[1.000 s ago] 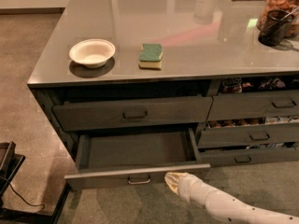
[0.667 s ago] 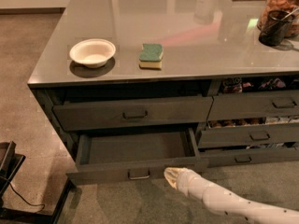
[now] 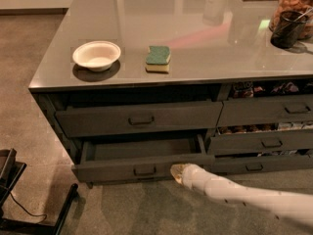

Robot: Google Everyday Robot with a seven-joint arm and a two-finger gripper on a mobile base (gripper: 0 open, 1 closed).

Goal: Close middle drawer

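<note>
The middle drawer is the wide, low, dark-grey one at the left of the cabinet. It stands partly pulled out, with a strip of its plain grey inside showing. A small metal loop pull sits at the centre of its front. My gripper is at the end of the white arm that comes in from the lower right. Its tip rests against the right part of the drawer front, just right of the pull.
A taller wide drawer sits above it. Narrower drawers are stacked to the right. On the grey countertop are a white bowl, a green sponge and a dark cup. A dark stand is on the floor at lower left.
The middle drawer has slid inward; less of its inside shows now. My gripper has moved toward the cabinet with the drawer front.
</note>
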